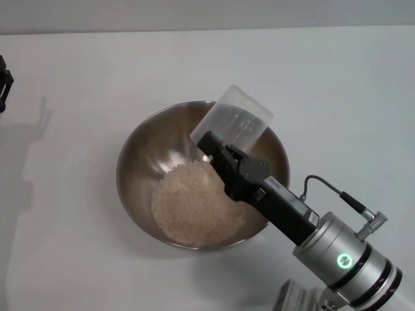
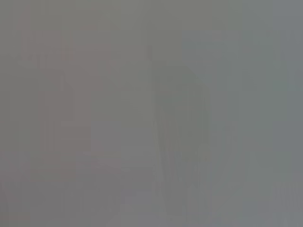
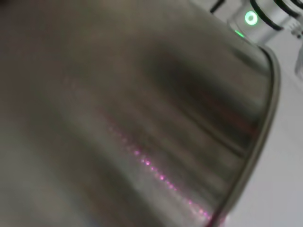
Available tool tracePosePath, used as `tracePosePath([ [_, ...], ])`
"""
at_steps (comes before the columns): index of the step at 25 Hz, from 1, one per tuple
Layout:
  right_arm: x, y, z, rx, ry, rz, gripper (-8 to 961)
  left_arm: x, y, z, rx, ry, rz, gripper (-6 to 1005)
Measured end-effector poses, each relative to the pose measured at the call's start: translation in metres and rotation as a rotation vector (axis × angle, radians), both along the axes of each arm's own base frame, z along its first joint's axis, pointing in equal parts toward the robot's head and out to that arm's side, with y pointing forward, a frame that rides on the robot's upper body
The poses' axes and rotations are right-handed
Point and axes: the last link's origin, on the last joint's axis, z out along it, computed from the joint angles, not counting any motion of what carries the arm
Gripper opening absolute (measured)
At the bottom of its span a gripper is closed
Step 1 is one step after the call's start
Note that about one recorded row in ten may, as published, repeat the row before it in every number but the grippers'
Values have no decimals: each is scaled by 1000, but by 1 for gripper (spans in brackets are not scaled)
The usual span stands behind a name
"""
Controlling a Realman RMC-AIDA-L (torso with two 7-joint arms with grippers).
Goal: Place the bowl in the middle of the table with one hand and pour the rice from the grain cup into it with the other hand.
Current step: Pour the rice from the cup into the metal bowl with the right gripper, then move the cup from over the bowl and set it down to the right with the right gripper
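Rice (image 1: 198, 210) is sitting in a pale heap inside the bowl (image 1: 139, 162) at mid-tabletop (image 1: 78, 259). No writing is showing anywhere. The right hand (image 1: 217, 152) is reaching in diagonally over the bowl's near right rim, clenching the grain cup (image 1: 233, 123) and tipping it mouth-down. The left hand (image 1: 4, 83) is idling at the far left edge; its grip, I cannot tell.

Lab-like setup; bare white table (image 1: 78, 259)

no readable text, labels, brands or numbers anywhere, only a small glowing green round power-style symbol on the silver metal wrist cylinder (image 1: 343, 261), near the shiny round stainless-steel bowl (image 1: 139, 162)
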Motion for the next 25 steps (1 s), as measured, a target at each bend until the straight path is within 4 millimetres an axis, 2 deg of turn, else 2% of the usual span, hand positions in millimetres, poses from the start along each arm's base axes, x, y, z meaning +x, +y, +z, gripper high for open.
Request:
tracePosePath([
  [9,3,-1,-10,9,-119,38,15,-1,-2,0,1,0,0,815],
  [25,-1,1,-9,8,-94,31,15,0,-3,0,1,-2,-4,815],
])
